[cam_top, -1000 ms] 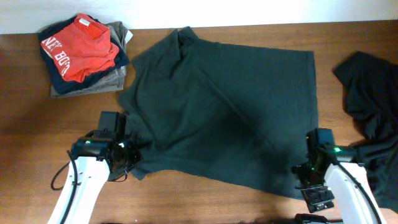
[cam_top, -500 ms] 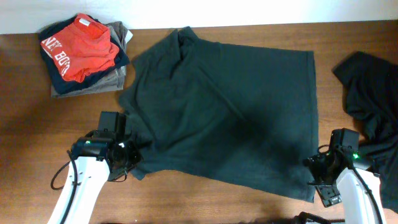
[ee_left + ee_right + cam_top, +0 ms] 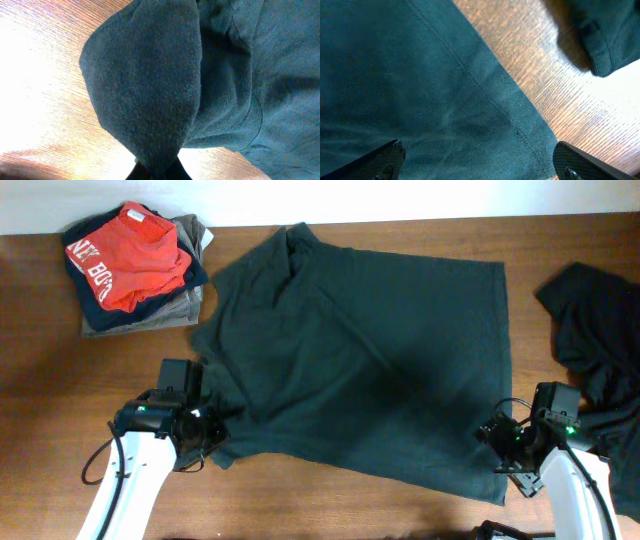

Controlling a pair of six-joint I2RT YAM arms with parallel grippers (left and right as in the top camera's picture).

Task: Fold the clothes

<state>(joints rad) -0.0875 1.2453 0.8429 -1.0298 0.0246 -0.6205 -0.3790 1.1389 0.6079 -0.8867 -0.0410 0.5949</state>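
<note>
Brown wood grain covers the table (image 3: 60, 380) across the whole overhead view. A dark charcoal T-shirt (image 3: 370, 370) lies spread over the middle of the frame. It is mostly flat, with its collar toward the upper left and its hem along the right side. A crumpled black garment (image 3: 595, 350) sits at the right edge, just beside the shirt's hem but apart from it. In the upper left corner lies a folded stack (image 3: 135, 270), with a red piece with white letters on top, navy under it and olive-grey at the bottom.

At the lower left, the left gripper (image 3: 215, 438) has its fingers pressed together on a bunched fold of the shirt's edge (image 3: 145, 85). At the lower right, the right gripper (image 3: 503, 452) has its fingers (image 3: 385, 159) spread wide over the shirt's hem corner, holding nothing.
</note>
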